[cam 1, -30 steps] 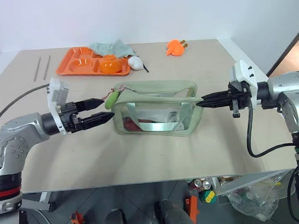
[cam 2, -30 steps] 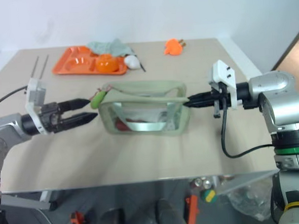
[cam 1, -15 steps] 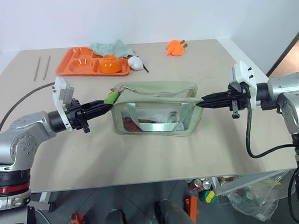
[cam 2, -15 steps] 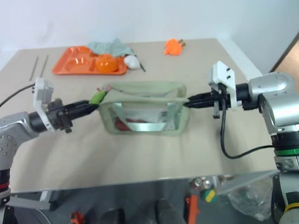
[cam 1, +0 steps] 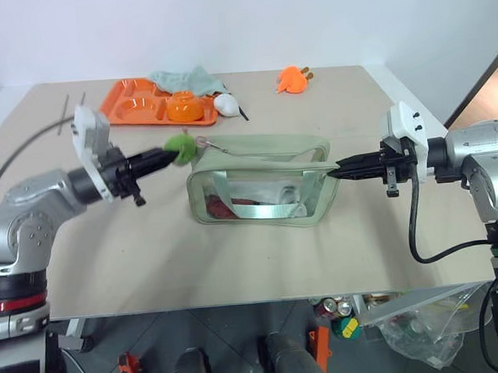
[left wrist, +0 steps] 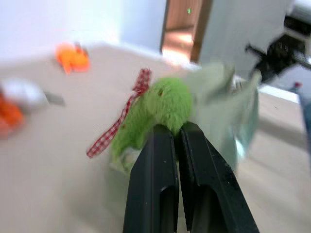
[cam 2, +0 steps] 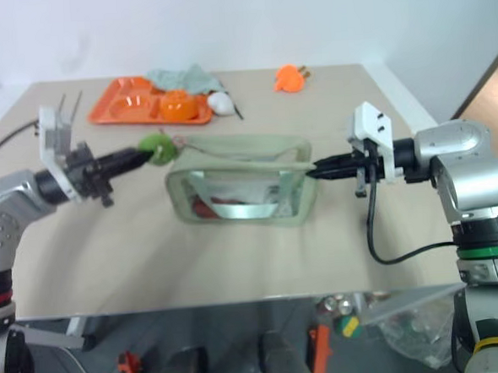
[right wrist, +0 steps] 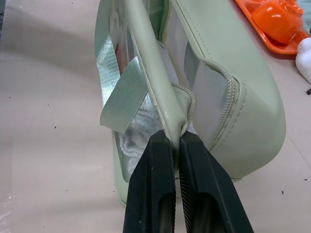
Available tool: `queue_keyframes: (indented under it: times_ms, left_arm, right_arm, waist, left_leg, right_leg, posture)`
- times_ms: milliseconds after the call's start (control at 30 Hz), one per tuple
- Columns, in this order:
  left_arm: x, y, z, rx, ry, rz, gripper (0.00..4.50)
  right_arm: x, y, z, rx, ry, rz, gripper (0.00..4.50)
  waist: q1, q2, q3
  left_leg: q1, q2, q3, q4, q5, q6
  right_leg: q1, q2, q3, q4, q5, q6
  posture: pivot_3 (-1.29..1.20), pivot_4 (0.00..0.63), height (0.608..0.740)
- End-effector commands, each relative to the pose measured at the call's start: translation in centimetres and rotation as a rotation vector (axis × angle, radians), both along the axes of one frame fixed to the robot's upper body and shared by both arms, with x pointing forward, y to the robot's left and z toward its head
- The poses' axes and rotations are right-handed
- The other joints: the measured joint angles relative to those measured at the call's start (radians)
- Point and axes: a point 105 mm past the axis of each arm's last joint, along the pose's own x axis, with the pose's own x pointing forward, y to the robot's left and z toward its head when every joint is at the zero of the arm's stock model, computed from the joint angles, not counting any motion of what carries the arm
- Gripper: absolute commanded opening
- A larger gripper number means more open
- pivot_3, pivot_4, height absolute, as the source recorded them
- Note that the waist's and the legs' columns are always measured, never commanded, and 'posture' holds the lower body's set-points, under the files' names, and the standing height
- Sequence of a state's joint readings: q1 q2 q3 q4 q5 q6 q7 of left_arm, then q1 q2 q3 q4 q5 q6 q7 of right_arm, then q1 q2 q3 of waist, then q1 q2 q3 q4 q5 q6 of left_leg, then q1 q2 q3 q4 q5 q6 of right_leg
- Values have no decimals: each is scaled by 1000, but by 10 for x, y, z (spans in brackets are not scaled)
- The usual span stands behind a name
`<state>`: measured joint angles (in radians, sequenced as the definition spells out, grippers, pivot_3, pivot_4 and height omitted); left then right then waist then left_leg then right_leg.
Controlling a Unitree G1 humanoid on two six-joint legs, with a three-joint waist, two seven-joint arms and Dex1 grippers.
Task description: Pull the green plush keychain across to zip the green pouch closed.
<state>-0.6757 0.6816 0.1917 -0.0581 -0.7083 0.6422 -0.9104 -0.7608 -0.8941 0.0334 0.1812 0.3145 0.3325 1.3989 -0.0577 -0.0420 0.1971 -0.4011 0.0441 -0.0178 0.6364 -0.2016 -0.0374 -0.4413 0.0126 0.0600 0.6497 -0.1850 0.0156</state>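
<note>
The green pouch (cam 1: 261, 184) stands mid-table, pale sage with clear side panels, its top zipper open. The green plush keychain (cam 1: 179, 145), a small lime pod with a red-and-white checked loop (left wrist: 127, 115), hangs lifted just off the pouch's left end. My left gripper (cam 1: 167, 153) comes in from the left and is shut on the plush keychain (left wrist: 163, 104). At the pouch's right end (right wrist: 214, 87), my right gripper (cam 1: 336, 172) is shut on the rim beside the zipper's end (right wrist: 187, 99).
An orange tray (cam 1: 134, 106) with an orange bowl (cam 1: 183, 107) sits at the back left, a teal-grey cloth (cam 1: 185, 76) and a white object (cam 1: 225, 106) beside it. An orange plush toy (cam 1: 291, 80) lies at the back. Two thin rods (cam 1: 72, 109) lie far left.
My left gripper has shut on the plush keychain and lifted it up from the pouch's left end. The right gripper has kept still on the pouch.
</note>
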Motion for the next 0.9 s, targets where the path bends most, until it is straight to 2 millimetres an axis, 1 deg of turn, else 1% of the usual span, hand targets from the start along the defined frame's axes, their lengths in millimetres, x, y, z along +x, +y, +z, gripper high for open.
queue_keyframes:
  times_ms: [33, 133, 200, 333, 433, 567, 600, 633, 700, 733, 767, 800, 867, 900]
  left_arm:
    - [1, -23, 17, 61, -152, -29, 54]
    - [-3, -47, 14, 138, -222, -98, 54]
    - [-5, -57, 9, 176, -239, -134, 54]
    - [-8, -66, -11, 256, -226, -183, 54]
    - [-10, -69, -17, 271, -220, -207, 54]
    - [-14, -71, -17, 220, -155, -254, 1294]
    - [-15, -70, -14, 197, -143, -265, 1681]
    - [-16, -70, -10, 178, -147, -265, 1898]
    - [-17, -68, -2, 130, -134, -262, 2733]
    - [-18, -67, 1, 113, -125, -265, 2991]
    - [-20, -65, 4, 87, -112, -272, 3409]
    - [-22, -63, 8, 65, -100, -278, 3615]
    - [-29, -57, 14, 29, -64, -302, 4375]
    - [-34, -53, 16, 20, -47, -317, 4442]
  right_arm:
    - [0, 4, 7, -9, -31, 23, 0]
    - [0, 4, 8, -9, -37, 20, 0]
    - [-1, 3, 8, -9, -40, 17, 0]
    - [-2, 1, 9, -6, -40, 7, 0]
    - [-3, 0, 8, -5, -38, 3, 0]
    - [-4, 0, 7, -3, -39, 0, 0]
    - [-5, 0, 8, 0, -40, 1, 0]
    - [-5, 0, 8, 2, -41, 1, 0]
    - [-4, 1, 8, 4, -42, 1, 0]
    - [-4, 1, 8, 4, -42, 2, 0]
    - [-4, 1, 8, 4, -43, 3, 0]
    - [-4, 1, 8, 3, -43, 3, 0]
    - [-3, 2, 7, 3, -44, 6, 0]
    - [-3, 3, 7, 4, -44, 7, 0]
  waist:
    - [0, 0, 0]
    - [-1, 0, 0]
    - [-1, 0, 0]
    - [-2, 0, 0]
    - [-2, 0, 0]
    - [-2, 0, 0]
    - [-2, 0, 0]
    - [-2, 0, 0]
    - [-2, 0, 0]
    - [-2, 0, 0]
    - [-3, 0, 0]
    - [-3, 0, 0]
    - [-4, 0, 0]
    - [-4, 0, 0]
  left_leg:
    - [0, 0, 1, 0, 0, 0]
    - [0, 0, 1, 0, 0, 0]
    - [0, 0, 1, 0, 0, 0]
    - [0, 0, 1, 0, 0, 0]
    - [0, 0, 1, 0, 0, 0]
    - [0, 0, 1, 0, 0, 0]
    - [1, 0, 2, 0, 0, 0]
    - [1, 0, 1, 0, 0, 0]
    - [1, 0, 1, 0, 0, 0]
    - [1, 0, 1, 0, 0, 0]
    - [1, 0, 2, 0, 0, 0]
    - [1, 0, 2, 0, 0, 0]
    - [1, 0, 1, 0, 0, 0]
    - [1, 0, 1, 0, 0, 0]
  right_leg:
    - [0, 0, 1, 0, 1, 1]
    - [0, 0, 1, 0, 2, 3]
    - [0, 0, 1, 0, 2, 3]
    - [0, 1, 1, 0, 2, 3]
    - [0, 1, 2, 0, 2, 3]
    - [0, 0, 2, 0, 2, 4]
    - [0, 1, 2, 0, 2, 4]
    - [0, 1, 2, 0, 2, 4]
    - [0, 1, 2, 0, 2, 4]
    - [0, 1, 2, 0, 2, 4]
    - [0, 1, 2, 0, 2, 4]
    - [0, 1, 2, 0, 2, 4]
    - [0, 1, 2, 0, 2, 4]
    - [0, 1, 2, 0, 2, 4]
  posture:
    - [0, 150, 740]
    - [0, 150, 740]
    - [0, 150, 740]
    - [0, 150, 740]
    - [0, 150, 740]
    - [0, 150, 740]
    - [0, 150, 740]
    - [0, 150, 740]
    - [0, 150, 740]
    - [0, 150, 740]
    - [0, 150, 740]
    - [0, 150, 740]
    - [0, 150, 740]
    - [0, 150, 740]
